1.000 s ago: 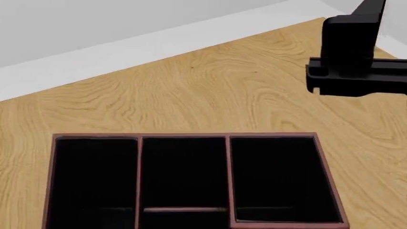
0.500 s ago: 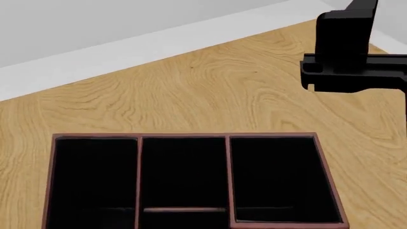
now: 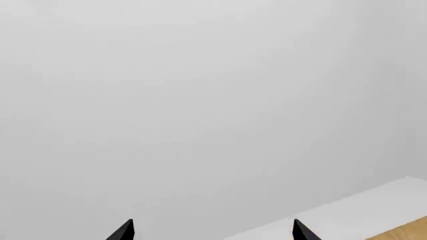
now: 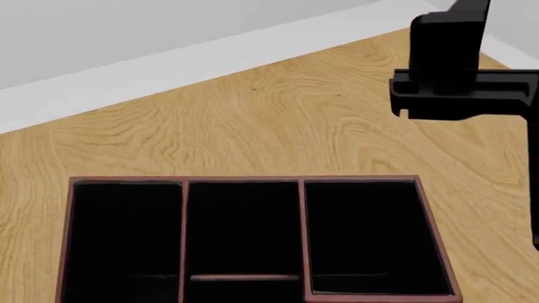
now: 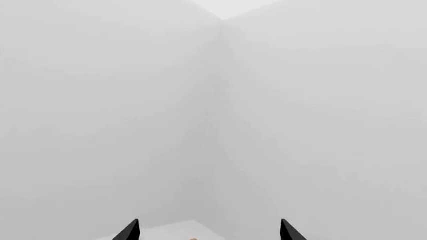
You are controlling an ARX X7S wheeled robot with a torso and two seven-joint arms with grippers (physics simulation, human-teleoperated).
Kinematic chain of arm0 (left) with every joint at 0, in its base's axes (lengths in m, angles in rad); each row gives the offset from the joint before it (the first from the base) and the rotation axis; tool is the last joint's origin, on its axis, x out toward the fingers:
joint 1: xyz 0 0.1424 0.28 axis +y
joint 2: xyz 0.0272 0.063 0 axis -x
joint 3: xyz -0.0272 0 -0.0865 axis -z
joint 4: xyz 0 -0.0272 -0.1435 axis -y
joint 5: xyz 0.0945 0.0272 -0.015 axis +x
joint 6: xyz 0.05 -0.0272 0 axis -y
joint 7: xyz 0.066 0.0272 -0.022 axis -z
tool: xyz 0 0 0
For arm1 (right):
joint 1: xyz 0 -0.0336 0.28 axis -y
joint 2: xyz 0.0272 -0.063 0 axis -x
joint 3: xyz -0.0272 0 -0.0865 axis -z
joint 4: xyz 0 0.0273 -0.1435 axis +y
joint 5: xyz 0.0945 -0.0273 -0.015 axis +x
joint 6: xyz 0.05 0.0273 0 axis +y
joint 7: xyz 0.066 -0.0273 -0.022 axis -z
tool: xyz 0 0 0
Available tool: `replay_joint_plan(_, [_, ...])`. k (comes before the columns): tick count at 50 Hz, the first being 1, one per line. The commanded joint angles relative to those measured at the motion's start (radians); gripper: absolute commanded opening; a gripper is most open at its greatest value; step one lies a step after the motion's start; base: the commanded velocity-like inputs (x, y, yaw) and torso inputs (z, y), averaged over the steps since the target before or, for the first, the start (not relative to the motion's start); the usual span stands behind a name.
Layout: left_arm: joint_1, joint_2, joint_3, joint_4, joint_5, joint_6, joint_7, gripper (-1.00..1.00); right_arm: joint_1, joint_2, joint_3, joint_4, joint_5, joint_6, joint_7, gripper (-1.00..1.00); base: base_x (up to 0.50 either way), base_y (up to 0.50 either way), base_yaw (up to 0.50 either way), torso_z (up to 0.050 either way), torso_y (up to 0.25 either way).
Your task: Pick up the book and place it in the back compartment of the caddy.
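With the book out of every view, both grippers, left (image 3: 212, 231) and right (image 5: 208, 231), spread wide and empty, point at bare wall, apparently raised clear above the caddy (image 4: 301, 218) on the table (image 4: 278, 120).

Matte black blocky right arm segment (image 4: 459, 66) is showing in head view: upright rectangular block atop a wider flat crossbar with stepped, notched ends, no markings or cables visible. Left gripper (image 3: 212, 231) and right gripper (image 5: 209, 231) are each showing two plain black pointed fingertips, set apart.
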Motion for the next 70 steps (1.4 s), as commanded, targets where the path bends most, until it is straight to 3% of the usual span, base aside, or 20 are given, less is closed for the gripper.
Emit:
replay_joint_plan(1, [-0.074, -0.223, 0.03, -0.003, -0.034, -0.138, 0.088, 1.0, 0.012, -0.004, -0.011, 0.004, -0.004, -0.004, -0.008, 1.0, 0.0, 0.0, 0.0, 0.0, 0.0])
replay_joint_plan(9, [-0.112, -0.34, 0.027, -0.068, -0.098, -0.229, 0.193, 1.0, 0.025, -0.004, -0.015, 0.009, 0.005, -0.011, -0.01, 1.0, 0.0, 0.0, 0.0, 0.0, 0.0])
replay_joint_plan(17, [0.096, -0.418, -0.028, -0.127, -0.088, -0.128, 0.338, 1.0, 0.01, 0.003, -0.004, 0.0, 0.004, -0.026, -0.012, 1.0, 0.0, 0.0, 0.0, 0.0, 0.0])
replay_joint_plan(38, [0.376, -0.459, -0.259, -0.046, -0.17, -0.155, 0.576, 1.0, -0.04, -0.005, 0.017, -0.012, -0.036, -0.059, -0.057, 1.0, 0.0, 0.0, 0.0, 0.0, 0.0])
replay_joint_plan(44, [0.557, -0.467, -0.323, -0.012, -0.054, -0.056, 0.65, 1.0, -0.035, -0.004, 0.013, -0.015, -0.027, -0.063, -0.048, 1.0, 0.0, 0.0, 0.0, 0.0, 0.0])
replay_joint_plan(50, [0.623, -0.463, -0.364, 0.028, -0.036, -0.049, 0.698, 1.0, -0.049, -0.004, 0.015, -0.021, -0.034, -0.071, -0.049, 1.0, 0.0, 0.0, 0.0, 0.0, 0.0])
replay_joint_plan(70, [0.756, -0.42, -0.329, 0.039, 0.056, 0.059, 0.719, 1.0, -0.04, -0.007, 0.001, -0.013, -0.032, -0.08, -0.045, 1.0, 0.0, 0.0, 0.0, 0.0, 0.0])
